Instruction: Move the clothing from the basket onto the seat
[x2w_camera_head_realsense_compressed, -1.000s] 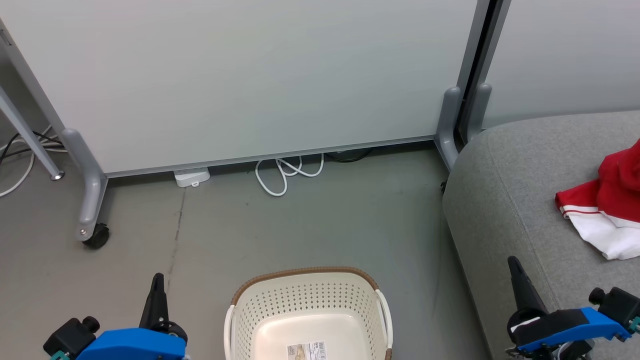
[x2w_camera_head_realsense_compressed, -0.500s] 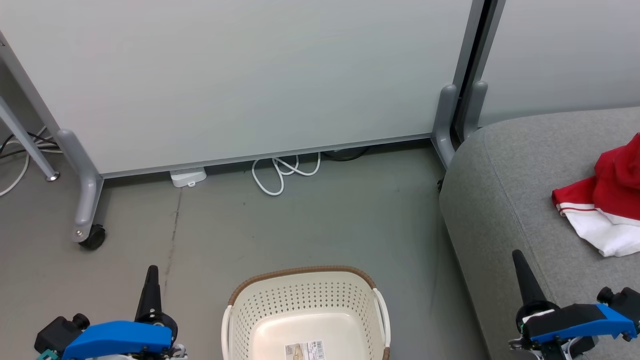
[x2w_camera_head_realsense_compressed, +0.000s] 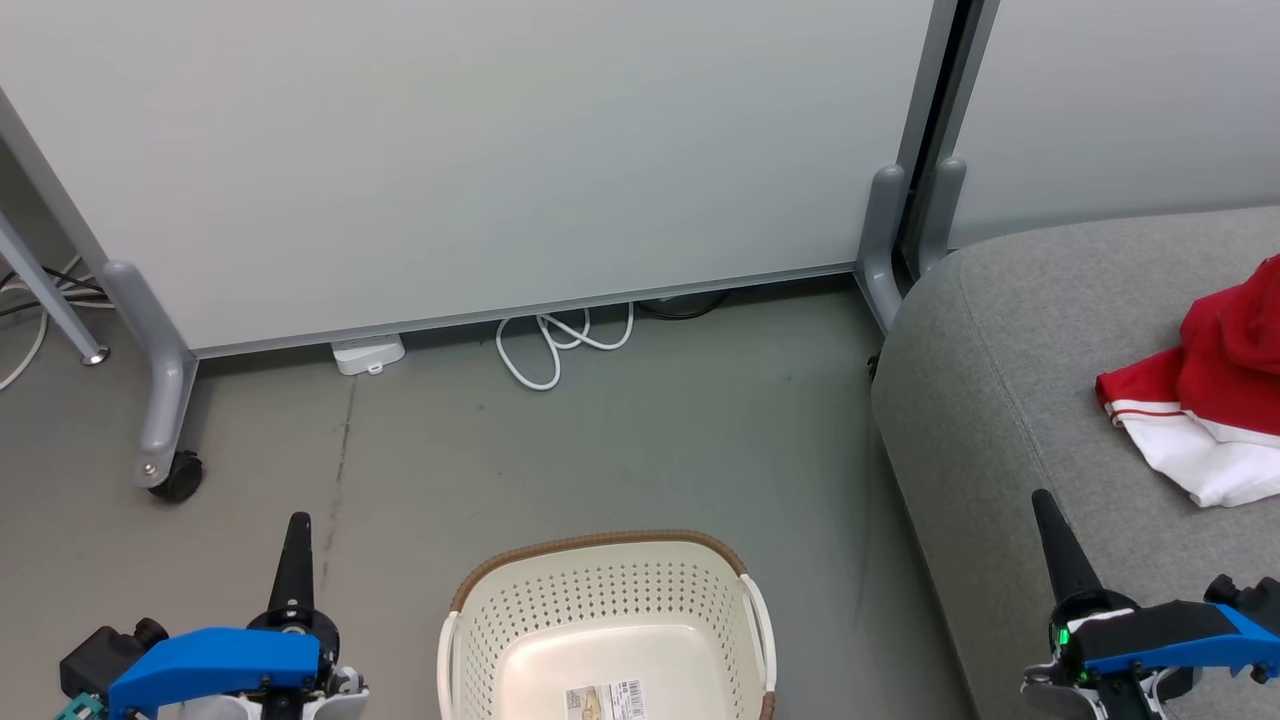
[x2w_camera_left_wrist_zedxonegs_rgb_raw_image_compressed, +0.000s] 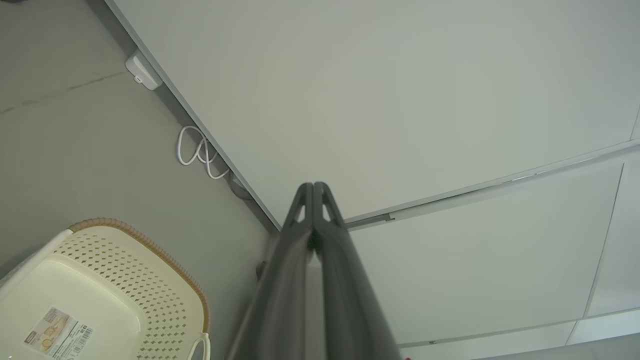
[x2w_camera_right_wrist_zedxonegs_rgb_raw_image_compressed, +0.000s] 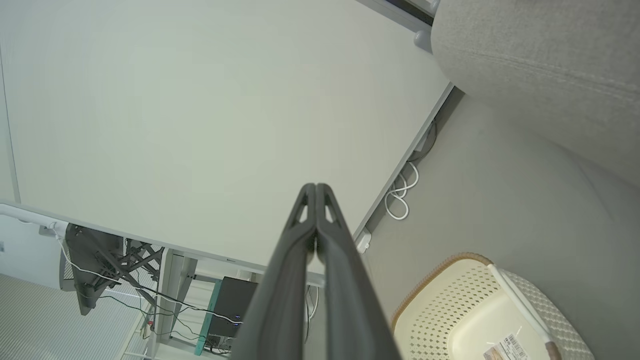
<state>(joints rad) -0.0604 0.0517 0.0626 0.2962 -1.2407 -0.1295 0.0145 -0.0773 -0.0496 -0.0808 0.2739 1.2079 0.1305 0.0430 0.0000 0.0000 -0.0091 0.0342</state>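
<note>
The red-and-white clothing lies crumpled on the grey sofa seat, well apart from the basket. The basket stands on the floor beside the sofa, a label sticker on its bottom. The left gripper and right gripper flank the basket, each with its fingers pressed together.

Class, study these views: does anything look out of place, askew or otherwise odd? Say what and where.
Nothing is damaged or spilled. The red-and-white fabric garment lies crumpled, not folded, on the grey upholstered sofa; a white cable loops loose on the floor by the partition.
</note>
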